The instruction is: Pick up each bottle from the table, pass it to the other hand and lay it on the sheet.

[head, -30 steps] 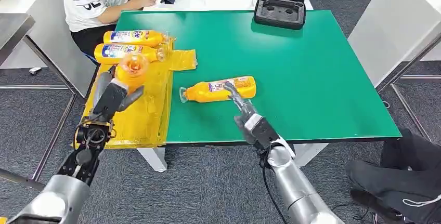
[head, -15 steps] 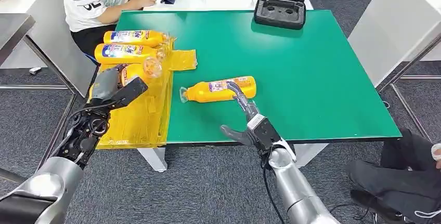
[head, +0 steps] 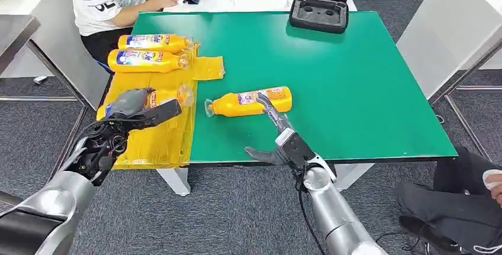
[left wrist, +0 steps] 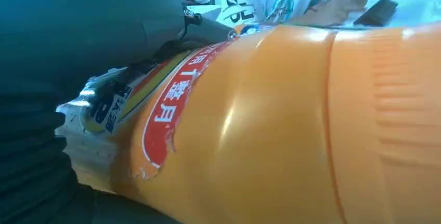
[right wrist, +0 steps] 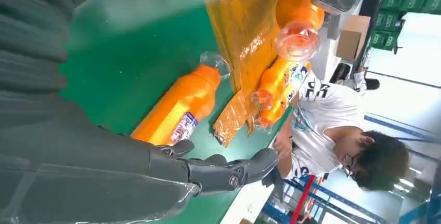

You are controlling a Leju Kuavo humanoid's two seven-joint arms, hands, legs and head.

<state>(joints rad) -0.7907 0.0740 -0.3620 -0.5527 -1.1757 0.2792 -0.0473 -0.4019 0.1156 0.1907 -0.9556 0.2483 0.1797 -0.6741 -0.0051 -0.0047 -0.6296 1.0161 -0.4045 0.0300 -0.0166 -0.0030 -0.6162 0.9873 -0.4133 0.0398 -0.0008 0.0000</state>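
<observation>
Currently the left hand [head: 131, 106] grips an orange plastic bottle with a clear cap [head: 169, 96], held on its side low over the crinkled yellow plastic sheet [head: 155, 136]. Two matching orange bottles [head: 151, 52] lie side by side at the sheet's far end. The right hand [head: 273, 139] is empty, fingers spread, near the table's front edge. Another orange bottle [head: 248, 102] lies on the green tabletop [head: 331, 83] just beyond its fingertips.

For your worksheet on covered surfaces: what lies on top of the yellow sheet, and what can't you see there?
Two orange bottles lie on the yellow sheet. The left hand holds a third bottle low over it. Whether this bottle touches the sheet cannot be told.
</observation>
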